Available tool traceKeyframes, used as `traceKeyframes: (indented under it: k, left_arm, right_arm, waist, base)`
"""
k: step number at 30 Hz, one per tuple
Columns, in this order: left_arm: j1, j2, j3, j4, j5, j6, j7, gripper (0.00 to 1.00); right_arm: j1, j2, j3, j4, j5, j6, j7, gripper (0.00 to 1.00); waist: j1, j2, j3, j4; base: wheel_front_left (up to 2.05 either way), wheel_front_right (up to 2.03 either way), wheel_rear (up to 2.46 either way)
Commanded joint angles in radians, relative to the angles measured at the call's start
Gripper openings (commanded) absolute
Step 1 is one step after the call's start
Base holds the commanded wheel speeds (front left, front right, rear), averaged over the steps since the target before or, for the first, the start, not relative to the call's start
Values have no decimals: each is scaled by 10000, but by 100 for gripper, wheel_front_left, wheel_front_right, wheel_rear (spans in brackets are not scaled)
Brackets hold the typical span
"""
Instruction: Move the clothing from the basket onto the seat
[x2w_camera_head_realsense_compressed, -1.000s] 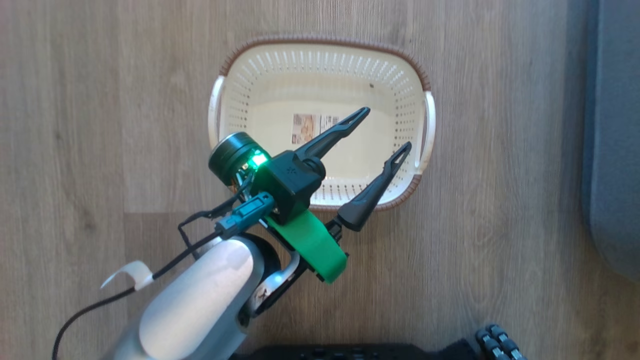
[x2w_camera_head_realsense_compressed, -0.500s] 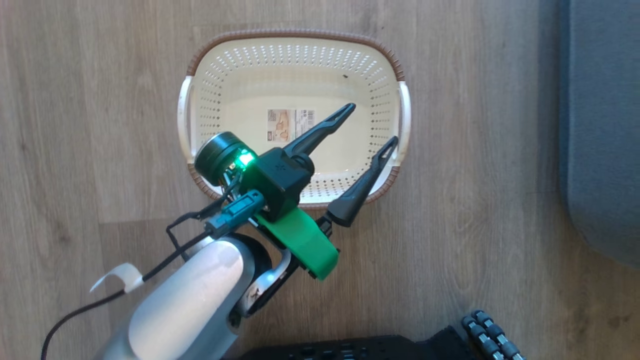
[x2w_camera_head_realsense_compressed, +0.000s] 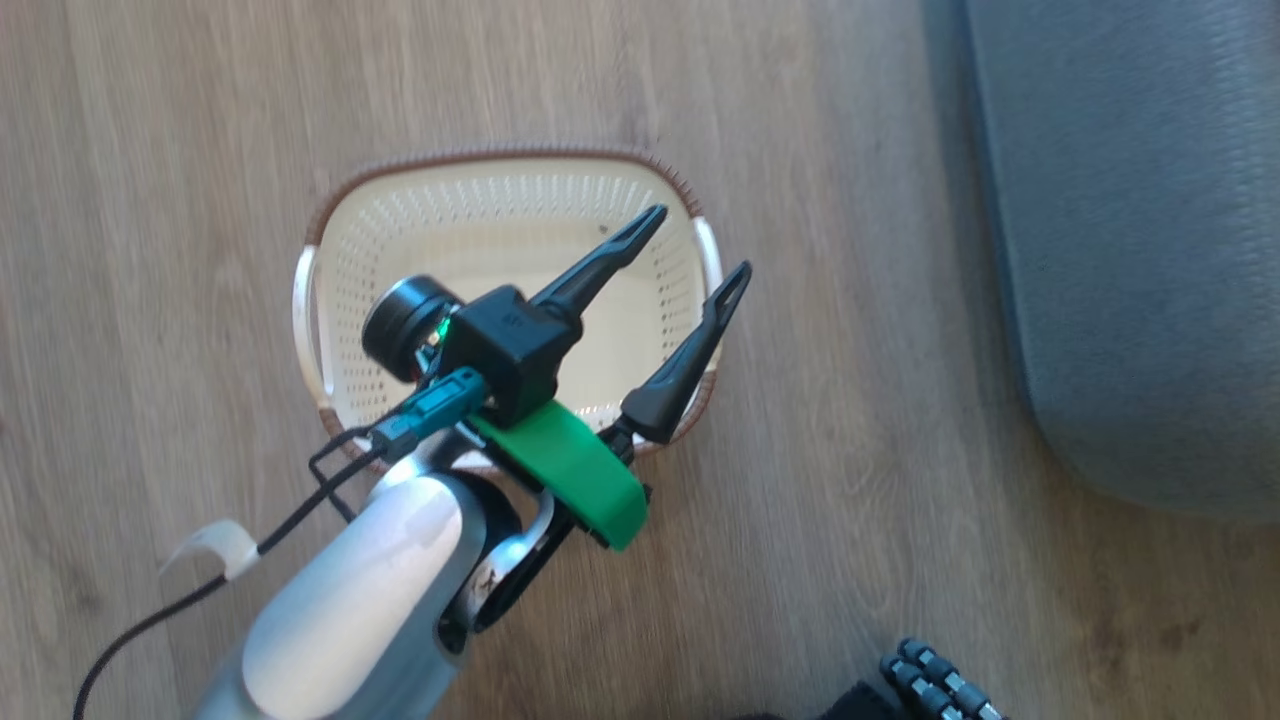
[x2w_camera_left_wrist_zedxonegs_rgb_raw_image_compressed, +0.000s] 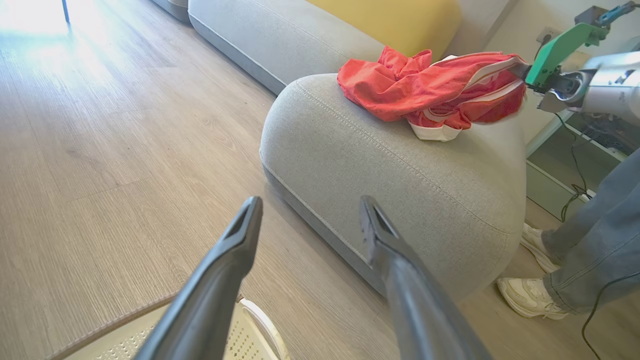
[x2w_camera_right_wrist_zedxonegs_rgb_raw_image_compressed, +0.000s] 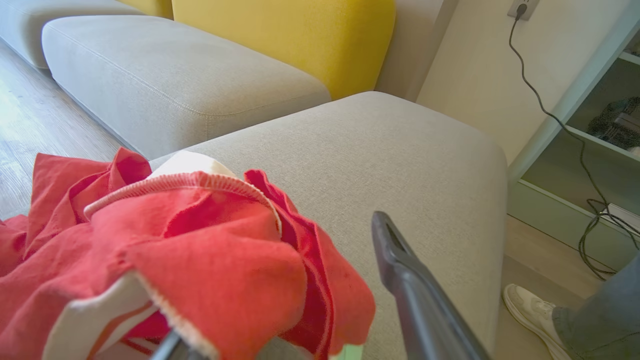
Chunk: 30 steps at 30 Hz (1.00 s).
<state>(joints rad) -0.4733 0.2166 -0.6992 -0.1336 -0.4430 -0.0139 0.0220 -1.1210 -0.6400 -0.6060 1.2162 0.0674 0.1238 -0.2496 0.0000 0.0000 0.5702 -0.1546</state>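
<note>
The cream basket (x2w_camera_head_realsense_compressed: 400, 230) stands on the wood floor with nothing in it; its rim (x2w_camera_left_wrist_zedxonegs_rgb_raw_image_compressed: 115, 325) edges the left wrist view. My left gripper (x2w_camera_head_realsense_compressed: 697, 241) hovers open over its right half, fingers (x2w_camera_left_wrist_zedxonegs_rgb_raw_image_compressed: 235, 250) bare. To the right lies the grey seat (x2w_camera_head_realsense_compressed: 1130, 250). The red clothing (x2w_camera_left_wrist_zedxonegs_rgb_raw_image_compressed: 415, 85) with white bands lies bunched on the seat's top (x2w_camera_left_wrist_zedxonegs_rgb_raw_image_compressed: 400, 170), one end drawn toward my right gripper (x2w_camera_left_wrist_zedxonegs_rgb_raw_image_compressed: 522, 72). In the right wrist view the clothing (x2w_camera_right_wrist_zedxonegs_rgb_raw_image_compressed: 200, 250) drapes over and hides the left finger. The right finger (x2w_camera_right_wrist_zedxonegs_rgb_raw_image_compressed: 415, 300) stands apart and bare above the seat (x2w_camera_right_wrist_zedxonegs_rgb_raw_image_compressed: 400, 150). My right gripper (x2w_camera_right_wrist_zedxonegs_rgb_raw_image_compressed: 315, 220) looks open.
A person's legs in jeans and white shoes (x2w_camera_left_wrist_zedxonegs_rgb_raw_image_compressed: 590, 240) stand by the seat's far side. A yellow back cushion (x2w_camera_right_wrist_zedxonegs_rgb_raw_image_compressed: 285, 40) and another grey cushion (x2w_camera_right_wrist_zedxonegs_rgb_raw_image_compressed: 175, 80) lie beyond. A black cable (x2w_camera_right_wrist_zedxonegs_rgb_raw_image_compressed: 550, 115) hangs from a wall socket beside a pale green shelf unit (x2w_camera_right_wrist_zedxonegs_rgb_raw_image_compressed: 575, 165).
The head camera has swung, so the basket now sits lower and further left and more of the seat shows. My left gripper stays open, now nearer the basket's right handle.
</note>
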Motion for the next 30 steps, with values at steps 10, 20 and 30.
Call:
traceKeyframes:
  k: [10,20,30]
  left_arm:
    - [860,326,693,-21,-461,355,-490,100]
    - [1553,407,951,-8,-778,684,-807,100]
    - [1819,729,1115,-331,-827,908,-670,100]
  right_arm:
    - [2589,753,2309,-3184,1612,69,30,100]
    - [5974,1458,1646,-7737,3084,69,1598,100]
    - [8261,2904,145,-11260,2701,69,3256,100]
  waist:
    - [0,0,-1836,-248]
    - [0,0,-2691,67]
    - [0,0,-2936,-615]
  base:
    - [0,0,0]
    - [0,0,0]
    - [0,0,0]
